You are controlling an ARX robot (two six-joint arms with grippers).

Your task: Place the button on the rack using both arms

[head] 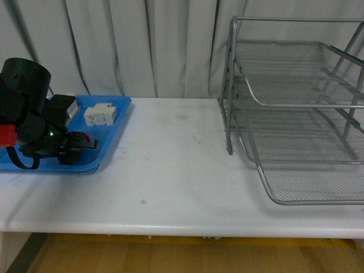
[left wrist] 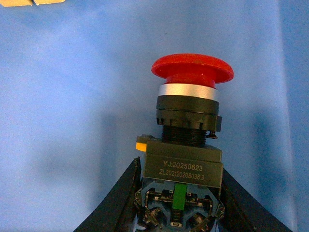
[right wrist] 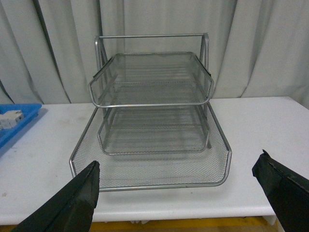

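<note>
1. Your left gripper (left wrist: 181,193) is closed on the button (left wrist: 192,72). The two fingers press on the sides of the black body, low down, and the red cap sticks out in front.
2. The button is over the blue tray (head: 114,122), at the far left of the table (head: 170,170). You cannot tell from these views whether it is lifted or rests on the tray.
3. Your right gripper (right wrist: 177,164) is wide open with nothing in it. It faces the rack (right wrist: 154,104), which stands at the far right, well apart from the button.
4. First risk: the hold is at the end far from the cap. With a quick lift or swing, the cap end can tip and the button can turn or slip out of the fingers.
5. Second risk: the white block (head: 101,114) lies near on the same tray. A wide arm move can push it.
6. Third risk: the handover. The free part for the right fingers is mostly the round cap and collar. I think a grip there can slide, and an early release by the left side drops the button on the table.
7. Fourth risk: the upper tiers overhang the lower ones. A high approach can hit a rim, and the round cap may roll on the mesh.
</note>
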